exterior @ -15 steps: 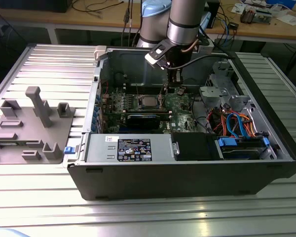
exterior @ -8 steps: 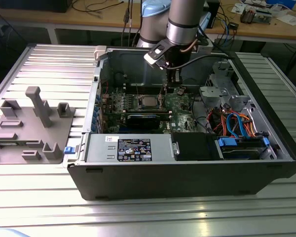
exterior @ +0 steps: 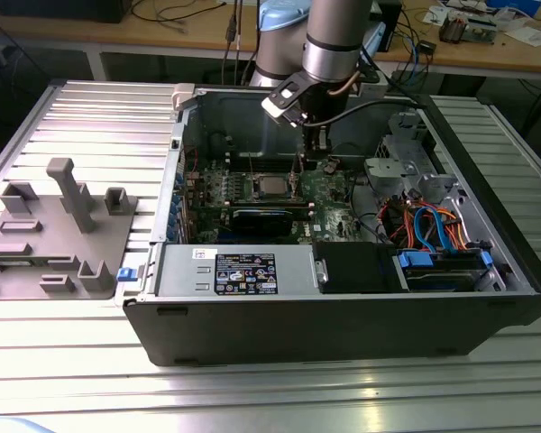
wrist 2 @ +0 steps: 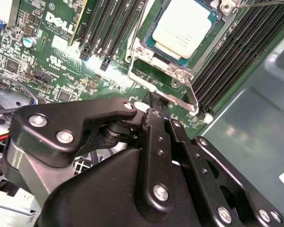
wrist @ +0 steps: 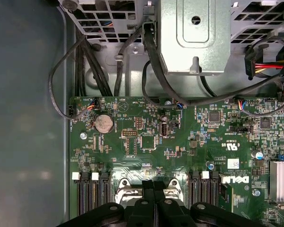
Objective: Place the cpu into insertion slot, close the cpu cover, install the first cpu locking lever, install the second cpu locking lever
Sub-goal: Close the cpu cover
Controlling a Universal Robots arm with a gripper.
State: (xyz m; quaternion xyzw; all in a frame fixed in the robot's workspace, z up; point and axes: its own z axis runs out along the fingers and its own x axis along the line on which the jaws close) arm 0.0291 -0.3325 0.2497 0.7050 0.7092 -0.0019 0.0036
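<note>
Ribbed aluminium table [exterior: 72, 117] bearing an open black computer case [exterior: 343, 316]. Black gripper [wrist 2: 156, 100], jaws pressed together and empty, hovers beside the silver-rimmed insertion slot [wrist 2: 180, 75]. The silvery-grey square cpu [wrist 2: 184, 26] lies seated there with the thin metal cpu cover [wrist 2: 209, 47] still open, at 8 o'clock from the gripper in the exterior view. Likely the cover-closing stage, calling for a precise push.

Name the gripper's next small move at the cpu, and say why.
Likely a small push on the raised cover to swing it down over the cpu. The cpu already lies seated with the cover still open, and the gripper, its fingers together, ends right at the edge of the raised cover.
</note>
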